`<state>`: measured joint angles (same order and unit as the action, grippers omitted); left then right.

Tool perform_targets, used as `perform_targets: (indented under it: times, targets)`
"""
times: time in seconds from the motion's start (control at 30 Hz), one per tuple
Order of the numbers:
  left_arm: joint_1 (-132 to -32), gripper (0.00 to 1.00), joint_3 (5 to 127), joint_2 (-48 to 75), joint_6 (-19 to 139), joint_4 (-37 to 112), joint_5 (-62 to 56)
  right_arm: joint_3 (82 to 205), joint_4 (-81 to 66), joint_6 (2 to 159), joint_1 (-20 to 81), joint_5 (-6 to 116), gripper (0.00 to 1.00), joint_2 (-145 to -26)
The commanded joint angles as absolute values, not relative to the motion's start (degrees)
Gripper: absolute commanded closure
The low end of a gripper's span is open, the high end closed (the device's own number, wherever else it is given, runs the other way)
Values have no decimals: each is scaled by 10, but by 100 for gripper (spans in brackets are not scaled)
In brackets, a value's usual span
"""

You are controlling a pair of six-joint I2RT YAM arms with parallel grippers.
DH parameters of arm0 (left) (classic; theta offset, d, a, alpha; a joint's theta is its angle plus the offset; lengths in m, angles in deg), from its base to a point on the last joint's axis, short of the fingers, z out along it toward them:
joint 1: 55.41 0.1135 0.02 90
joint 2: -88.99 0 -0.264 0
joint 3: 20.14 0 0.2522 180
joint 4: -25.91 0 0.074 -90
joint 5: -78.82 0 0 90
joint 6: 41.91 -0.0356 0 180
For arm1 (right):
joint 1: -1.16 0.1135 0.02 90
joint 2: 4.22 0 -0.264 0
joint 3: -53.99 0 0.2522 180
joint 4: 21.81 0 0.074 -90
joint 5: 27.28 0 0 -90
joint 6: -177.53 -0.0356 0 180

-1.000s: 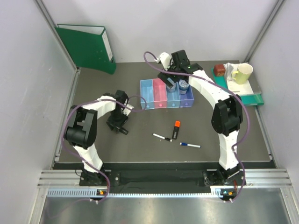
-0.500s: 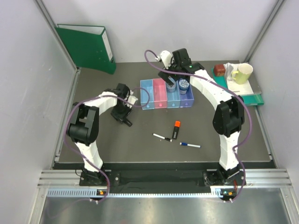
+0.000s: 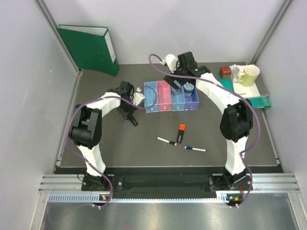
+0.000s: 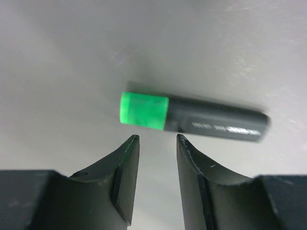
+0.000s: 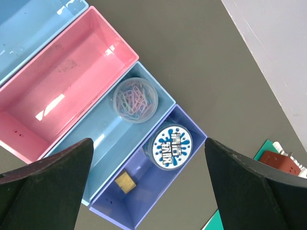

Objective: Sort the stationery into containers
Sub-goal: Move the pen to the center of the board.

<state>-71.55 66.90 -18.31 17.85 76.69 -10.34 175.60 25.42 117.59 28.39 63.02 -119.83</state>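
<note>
In the left wrist view a green-capped black highlighter lies on the grey table just past my left gripper. Its fingers stand partly open with nothing between them. From above, the left gripper is just left of the light blue bin. My right gripper hangs wide open above the blue bin and the purple bin. A round blue-white tub and a tan block sit in the purple bin. The pink bin holds nothing. An orange-capped highlighter and two white pens lie on the table.
A clear cup of paper clips stands in the blue bin. A green binder leans at the back left. A teal tray with a yellow-green mug and a red-brown block sits at the back right.
My left gripper has moved up and to the right, toward the light blue bin. The right arm has barely shifted above the bins.
</note>
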Motion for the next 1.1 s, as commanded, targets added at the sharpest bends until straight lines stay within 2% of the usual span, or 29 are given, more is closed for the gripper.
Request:
perform_targets:
  times: [0.0, 0.2, 0.37, 0.77, 1.07]
  targets:
    - [-717, 58, 713, -123, 197, 819, -46, 1757, 230, 1183, 291, 640, 2, -1156]
    - [-736, 57, 728, -72, 236, 813, 45, 1773, 230, 1179, 291, 640, 2, -1165]
    - [-750, 57, 691, -102, 235, 753, 77, 1781, 233, 1178, 291, 642, 2, -1165]
    - [-753, 58, 658, -192, 195, 721, 28, 1780, 237, 1176, 285, 640, 2, -1151]
    - [-751, 59, 638, -144, 163, 782, -11, 1768, 282, 1192, 283, 615, 0, -1136]
